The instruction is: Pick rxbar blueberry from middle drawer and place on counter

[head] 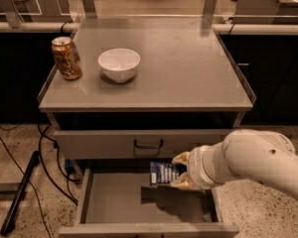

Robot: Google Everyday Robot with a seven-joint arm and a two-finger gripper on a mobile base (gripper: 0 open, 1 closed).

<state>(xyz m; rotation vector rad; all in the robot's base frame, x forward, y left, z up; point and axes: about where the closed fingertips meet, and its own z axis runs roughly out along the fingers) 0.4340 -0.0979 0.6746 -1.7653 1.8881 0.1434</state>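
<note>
Above middle drawer [116,202], gripper [181,171] round rxbar [162,172]

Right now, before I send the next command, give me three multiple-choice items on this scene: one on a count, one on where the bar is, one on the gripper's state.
1. How many things stand on the counter?
A) none B) two C) four
2. Where is the rxbar blueberry?
A) on the counter B) on the ground beside the cabinet C) in the gripper, over the middle drawer
3. What is the gripper's state?
A) shut on the bar B) open and empty C) out of view

Answers:
1 B: only the gold-brown can and the white bowl stand there.
2 C: the bar hangs above the drawer floor, with its shadow below it.
3 A: the gripper clamps the bar's right end from above and below.
</note>
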